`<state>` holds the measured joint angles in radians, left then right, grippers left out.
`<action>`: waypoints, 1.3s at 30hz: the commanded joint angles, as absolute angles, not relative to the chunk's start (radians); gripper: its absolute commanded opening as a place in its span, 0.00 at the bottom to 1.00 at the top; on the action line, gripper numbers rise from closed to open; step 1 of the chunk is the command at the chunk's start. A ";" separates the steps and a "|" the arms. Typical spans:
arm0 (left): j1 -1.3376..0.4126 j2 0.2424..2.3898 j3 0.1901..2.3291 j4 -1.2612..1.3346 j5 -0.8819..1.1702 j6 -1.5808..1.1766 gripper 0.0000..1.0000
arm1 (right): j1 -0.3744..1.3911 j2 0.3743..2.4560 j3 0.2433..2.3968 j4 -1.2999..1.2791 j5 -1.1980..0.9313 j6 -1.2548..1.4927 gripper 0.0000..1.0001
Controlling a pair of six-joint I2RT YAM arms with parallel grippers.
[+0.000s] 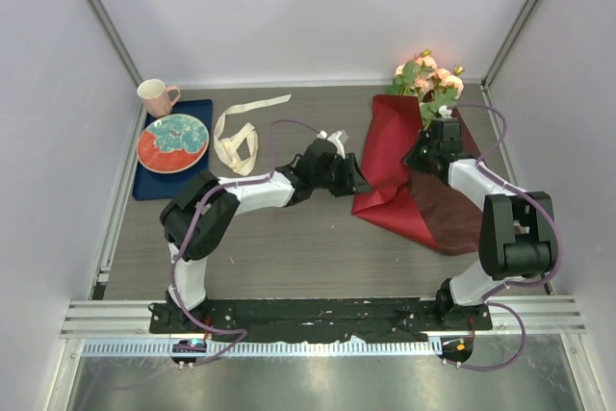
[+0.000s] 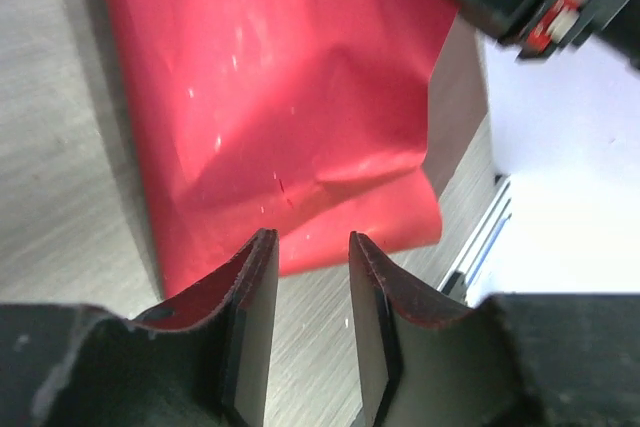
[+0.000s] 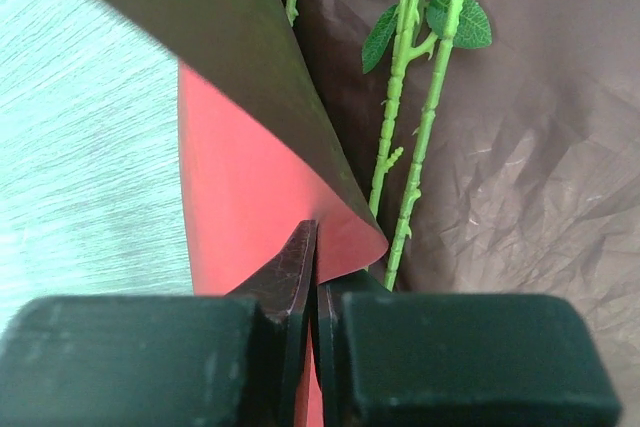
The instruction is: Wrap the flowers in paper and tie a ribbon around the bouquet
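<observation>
A thin deep-red paper sheet [image 1: 385,156] lies on the grey wood-grain desk [image 1: 289,247], right of centre in the overhead view. It shows a bright red face on its left part and a darker brown-red face at the lower right. A small bunch of pale pink-peach roses with green leaves [image 1: 426,77] sits at the upper right. The heads reach past the sheet's far edge, close to the back wall. In the right wrist view their long thin green stems [image 3: 410,147] run down over the crinkled brown-red face.

The right tool [image 3: 315,247] is closed, its two fingers pinching a curled-up edge of the sheet just left of the stems. From that grip a flap of the sheet rises toward the upper left of the view.

The left tool [image 2: 308,247] stands partly open with nothing between its fingers. It sits at the left edge of the sheet in the overhead view. In its own view the red edge lies on the desk just ahead of the fingertips. Whether they touch the desk cannot be told.

A long cream-white satin ribbon [image 1: 239,137] lies in loose loops on the desk, upper left of centre, apart from the sheet. Further left is a dark blue tray [image 1: 144,180] carrying a red plate with a teal pattern [image 1: 173,141], and a pink mug [image 1: 154,95] stands at the tray's far corner.
</observation>
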<state>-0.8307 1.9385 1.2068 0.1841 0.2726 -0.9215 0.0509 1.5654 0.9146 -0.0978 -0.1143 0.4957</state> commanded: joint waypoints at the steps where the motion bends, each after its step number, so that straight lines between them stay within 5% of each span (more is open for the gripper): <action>1: -0.799 1.968 1.232 0.305 0.392 -0.972 0.33 | 0.051 1.562 0.930 -0.058 -0.130 0.506 0.09; 12: -0.798 2.155 1.250 0.405 0.442 -1.042 0.31 | 0.014 1.575 0.940 -0.143 -0.024 0.496 0.03; 17: -0.798 2.201 1.243 0.426 0.449 -1.052 0.31 | 0.014 1.615 0.982 -0.155 -0.029 0.462 0.20; 19: -0.798 2.204 1.238 0.431 0.454 -1.060 0.31 | 0.012 1.608 0.991 -0.176 -0.003 0.457 0.37; 22: -0.799 2.200 1.233 0.436 0.459 -1.058 0.31 | 0.014 1.608 1.008 -0.199 0.026 0.448 0.48; 34: -0.798 2.172 1.264 0.408 0.508 -1.062 0.46 | 0.026 1.264 0.850 -0.503 -0.023 0.489 0.66; 39: -0.799 2.209 1.342 0.347 0.552 -1.069 0.45 | 0.029 1.063 0.695 -0.466 -0.214 0.537 0.74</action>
